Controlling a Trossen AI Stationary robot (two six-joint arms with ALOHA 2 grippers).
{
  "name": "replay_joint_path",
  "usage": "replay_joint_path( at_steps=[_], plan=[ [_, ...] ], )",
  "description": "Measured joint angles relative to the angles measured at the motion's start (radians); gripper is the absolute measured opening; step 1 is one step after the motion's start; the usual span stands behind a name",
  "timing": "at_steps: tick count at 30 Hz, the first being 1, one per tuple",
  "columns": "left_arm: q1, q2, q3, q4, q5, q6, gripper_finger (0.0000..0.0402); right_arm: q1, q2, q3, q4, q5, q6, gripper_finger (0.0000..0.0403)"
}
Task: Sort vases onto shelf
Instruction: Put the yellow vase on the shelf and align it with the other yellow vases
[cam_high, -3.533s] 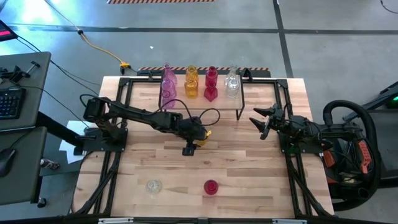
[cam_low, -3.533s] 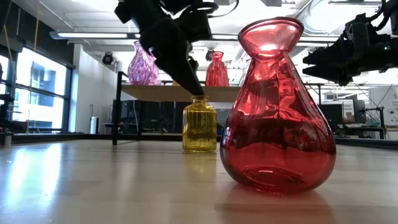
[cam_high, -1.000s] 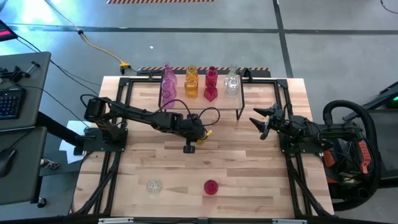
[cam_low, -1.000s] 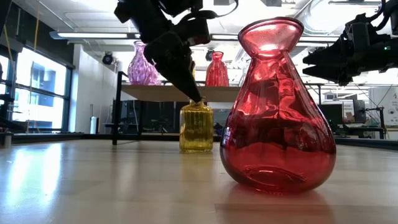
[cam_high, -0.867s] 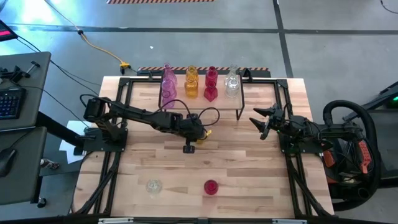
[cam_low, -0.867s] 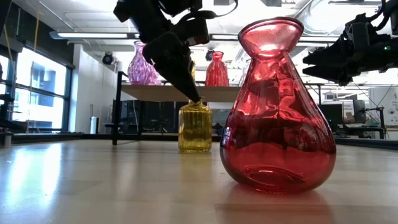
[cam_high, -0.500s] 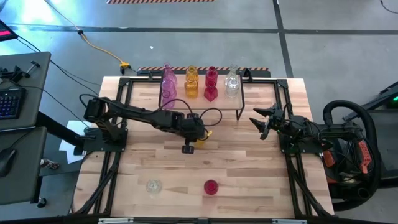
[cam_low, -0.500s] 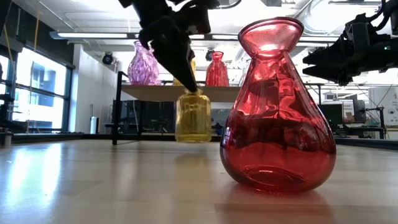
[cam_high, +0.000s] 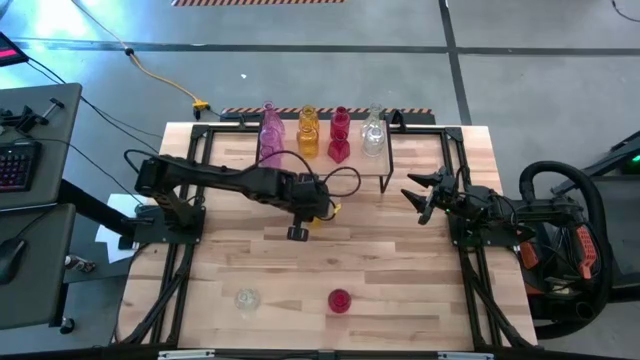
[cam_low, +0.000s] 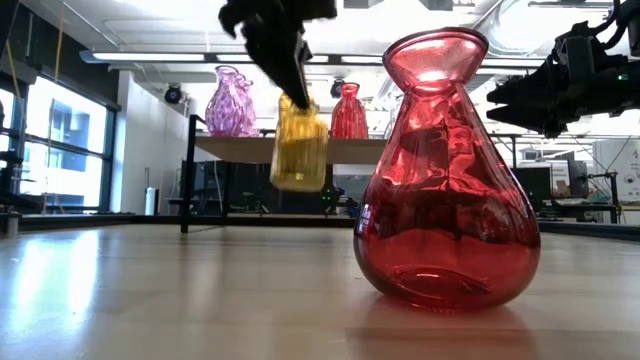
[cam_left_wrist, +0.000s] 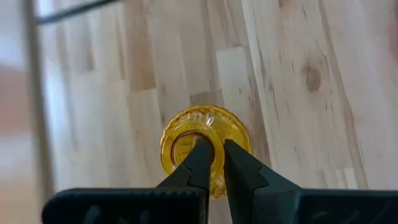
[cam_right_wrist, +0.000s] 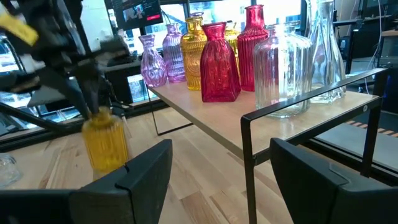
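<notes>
A small amber-yellow vase (cam_low: 298, 150) hangs above the table in front of the shelf (cam_high: 350, 168), with my left gripper (cam_left_wrist: 214, 147) shut on its mouth. It also shows in the right wrist view as the yellow vase (cam_right_wrist: 106, 143). On the shelf top stand pink (cam_high: 270, 135), amber (cam_high: 308, 133), red (cam_high: 340, 136) and clear (cam_high: 373, 132) vases. A red vase (cam_high: 339, 300) and a clear vase (cam_high: 247, 298) stand on their bases near the table's front edge. My right gripper (cam_high: 416, 196) waits open off the shelf's right end. My left gripper pinches the rim of the yellow vase's mouth (cam_left_wrist: 216, 138), one finger inside the neck and one outside. The fingers come from above, pointing down. The vase hangs below them, lifted clear of the table and slightly tilted.
The shelf stands on thin black wire legs (cam_right_wrist: 247, 155) at the table's far middle. The big red vase (cam_low: 445, 180) stands close to the low camera. Bare wood lies between the shelf and the two front vases.
My left gripper has risen, carrying the yellow vase from the tabletop up to about shelf-top height. It has drifted a little toward the table's left and far side. The vase now hangs clear and tips slightly.
</notes>
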Motion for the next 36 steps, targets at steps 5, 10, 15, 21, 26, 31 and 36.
replay_joint_path(
  at_steps=[5,10,15,21,26,31,36],
  plan=[
    [0.001,-0.002,0.099,-0.107,-0.038,0.017,0.0012,0.000,0.000,0.000,0.000,0.000,0.000,0.0254],
    [0.010,-0.017,0.181,-0.169,-0.089,0.018,0.0012,0.000,0.000,0.000,0.000,0.000,0.000,0.0254],
    [0.023,-0.054,0.210,-0.202,-0.146,0.011,0.0012,0.000,0.000,0.000,0.000,0.000,0.000,0.0254],
    [0.044,-0.092,0.210,-0.234,-0.205,-0.012,0.0012,0.000,0.013,0.000,0.000,0.003,0.000,0.0254],
    [0.073,-0.097,0.210,-0.241,-0.224,-0.012,0.0012,0.000,0.014,0.000,0.000,0.003,0.000,0.0254],
    [0.099,-0.098,0.210,-0.239,-0.233,-0.011,0.0012,0.000,0.013,0.000,0.000,0.002,0.000,0.0254],
    [0.116,-0.098,0.206,-0.235,-0.239,-0.028,0.0012,0.000,0.013,0.000,0.000,0.001,0.000,0.0254]
  ],
)
